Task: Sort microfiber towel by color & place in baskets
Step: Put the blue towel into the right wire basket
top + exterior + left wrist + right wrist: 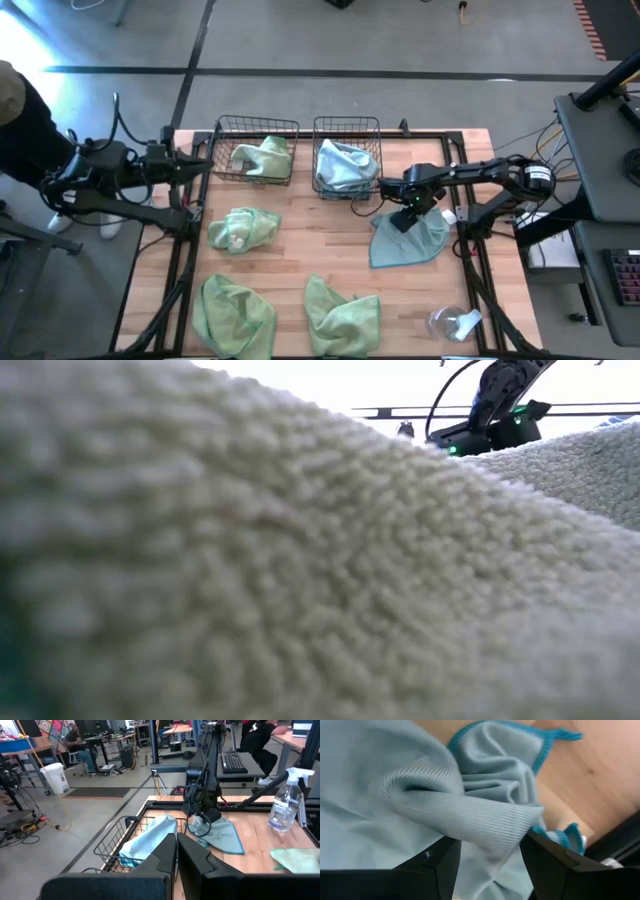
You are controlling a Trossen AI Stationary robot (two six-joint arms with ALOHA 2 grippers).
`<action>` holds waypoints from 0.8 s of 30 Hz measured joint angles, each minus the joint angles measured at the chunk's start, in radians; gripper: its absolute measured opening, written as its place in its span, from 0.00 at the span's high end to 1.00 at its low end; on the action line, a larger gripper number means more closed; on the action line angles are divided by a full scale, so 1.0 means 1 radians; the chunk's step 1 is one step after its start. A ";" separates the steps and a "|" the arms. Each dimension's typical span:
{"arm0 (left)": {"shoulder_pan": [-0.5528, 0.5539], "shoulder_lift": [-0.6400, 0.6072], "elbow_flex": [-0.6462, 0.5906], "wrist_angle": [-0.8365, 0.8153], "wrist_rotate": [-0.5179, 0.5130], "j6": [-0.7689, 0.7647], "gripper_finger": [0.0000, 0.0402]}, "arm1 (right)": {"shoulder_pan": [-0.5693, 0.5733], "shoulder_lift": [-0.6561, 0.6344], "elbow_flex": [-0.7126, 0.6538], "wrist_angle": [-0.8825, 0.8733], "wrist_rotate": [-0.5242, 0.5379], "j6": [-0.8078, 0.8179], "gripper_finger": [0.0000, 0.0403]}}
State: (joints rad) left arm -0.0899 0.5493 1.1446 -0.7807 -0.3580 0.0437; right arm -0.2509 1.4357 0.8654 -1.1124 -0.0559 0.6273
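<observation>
My right gripper [404, 214], fingers spread, sits over the raised fold of the blue-grey towel [410, 240] near the table's right edge, directly below them; my left gripper [190, 163], fingers pressed together, waits at the far-left corner.

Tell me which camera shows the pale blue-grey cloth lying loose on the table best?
The high view: the pale blue-grey cloth shows whole, under the right gripper. The right wrist view shows only folds, the left wrist view a distant side, and the low view hardly any.
</observation>
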 joint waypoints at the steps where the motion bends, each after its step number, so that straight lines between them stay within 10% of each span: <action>1: 0.000 -0.002 0.000 0.000 0.000 0.000 1.00 | -0.001 0.000 -0.004 0.007 -0.013 0.000 0.51; 24: 0.000 -0.017 0.000 0.000 -0.002 0.016 1.00 | -0.001 0.000 0.070 0.025 -0.084 0.010 0.95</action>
State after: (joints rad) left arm -0.0898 0.5327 1.1442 -0.7807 -0.3603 0.0600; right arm -0.2516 1.4357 0.9353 -1.0877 -0.1398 0.6373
